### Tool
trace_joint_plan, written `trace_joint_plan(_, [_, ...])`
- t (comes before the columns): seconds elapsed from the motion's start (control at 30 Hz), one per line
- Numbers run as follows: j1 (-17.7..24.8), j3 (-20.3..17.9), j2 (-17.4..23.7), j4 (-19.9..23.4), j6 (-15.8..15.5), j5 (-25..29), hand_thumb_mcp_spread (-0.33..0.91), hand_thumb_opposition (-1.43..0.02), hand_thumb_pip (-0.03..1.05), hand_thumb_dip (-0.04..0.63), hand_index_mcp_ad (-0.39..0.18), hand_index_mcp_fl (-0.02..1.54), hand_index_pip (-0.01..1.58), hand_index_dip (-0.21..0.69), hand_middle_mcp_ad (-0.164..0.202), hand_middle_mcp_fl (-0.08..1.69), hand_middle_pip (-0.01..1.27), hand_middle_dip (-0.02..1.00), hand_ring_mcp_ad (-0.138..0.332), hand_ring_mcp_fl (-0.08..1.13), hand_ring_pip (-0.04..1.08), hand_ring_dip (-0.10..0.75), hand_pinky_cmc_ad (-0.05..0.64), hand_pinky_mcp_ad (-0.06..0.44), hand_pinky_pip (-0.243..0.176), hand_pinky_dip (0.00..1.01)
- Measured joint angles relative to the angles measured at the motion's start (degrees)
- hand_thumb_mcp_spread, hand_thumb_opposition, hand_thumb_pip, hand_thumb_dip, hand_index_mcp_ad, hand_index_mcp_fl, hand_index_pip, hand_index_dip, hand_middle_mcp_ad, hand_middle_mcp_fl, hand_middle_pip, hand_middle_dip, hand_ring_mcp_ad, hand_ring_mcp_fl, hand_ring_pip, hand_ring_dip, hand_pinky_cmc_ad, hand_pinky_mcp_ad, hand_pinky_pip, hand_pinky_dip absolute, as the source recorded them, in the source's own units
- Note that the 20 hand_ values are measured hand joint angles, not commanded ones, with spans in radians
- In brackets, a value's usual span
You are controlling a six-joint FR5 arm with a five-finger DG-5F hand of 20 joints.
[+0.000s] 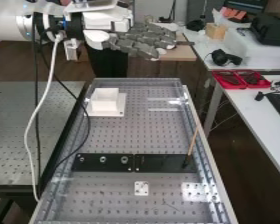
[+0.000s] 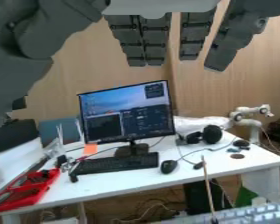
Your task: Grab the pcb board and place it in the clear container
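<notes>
- Pcb board: identity not certain
- Clear container: outline not readable; bright patch beside the small pale plate may be its plastic or mere glare, worth settling before any release
- Hand: raised beyond the bench's far end, well apart from the white box; fingers straight, some side by side, others spread, nothing pinched
- Step in hand, as judged: the approach, task at its start. Come over high, clear of the upright stick, then lower palm-down
- Grip wants opposite edges, thumb against fingertips, light pressure; a thin board could skid or hug the surface, so lift level
- High view gives the bench layout and the hand's height over it
- Wrist view gives the side desk face-on: monitor, keyboard, small white robot arm, plus the gaps between fingers
</notes>
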Motion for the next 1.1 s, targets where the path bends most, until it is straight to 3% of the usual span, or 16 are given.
trace_joint_plan(0.2, [-1.13, -2.85, -3.64, 3.51, -0.41, 1.83, 0.28, -0.62, 0.24, 0.007, 0.063, 0.12, 0.07, 0.215, 0.105, 0.03, 0.14, 0.11, 0.171, 0.02, 0.08, 0.012, 0.314, 0.215, -0.110, 0.39])
trace_joint_plan(0.67, [-5.85, -4.00, -11.94, 6.83, -3.94, 5.15, 0.34, -0.65, 0.30, 0.024, 0.000, 0.16, 0.09, 0.154, 0.105, 0.03, 0.14, 0.13, 0.173, 0.01, 0.08, 0.012, 0.311, 0.216, -0.110, 0.39])
trace_joint_plan(0.73, [-6.44, -3.98, -12.73, 7.38, -4.77, 5.19, 0.35, -0.65, 0.32, 0.019, -0.009, 0.19, 0.09, 0.157, 0.105, 0.03, 0.14, 0.13, 0.173, 0.01, 0.08, 0.012, 0.312, 0.215, -0.110, 0.38])
trace_joint_plan(0.9, [-7.86, -3.00, -15.29, 8.01, -6.41, 4.77, 0.40, -0.68, 0.38, 0.079, -0.040, 0.27, 0.12, 0.157, 0.105, 0.03, 0.14, 0.13, 0.173, 0.01, 0.08, 0.014, 0.309, 0.199, -0.106, 0.33])
trace_joint_plan(1.1, [-9.29, 0.24, -19.43, 7.41, -9.18, 3.10, 0.44, -0.71, 0.40, 0.119, -0.080, 0.30, 0.29, 0.154, 0.096, 0.03, 0.13, 0.13, 0.175, 0.00, 0.08, 0.014, 0.311, 0.190, -0.110, 0.26])
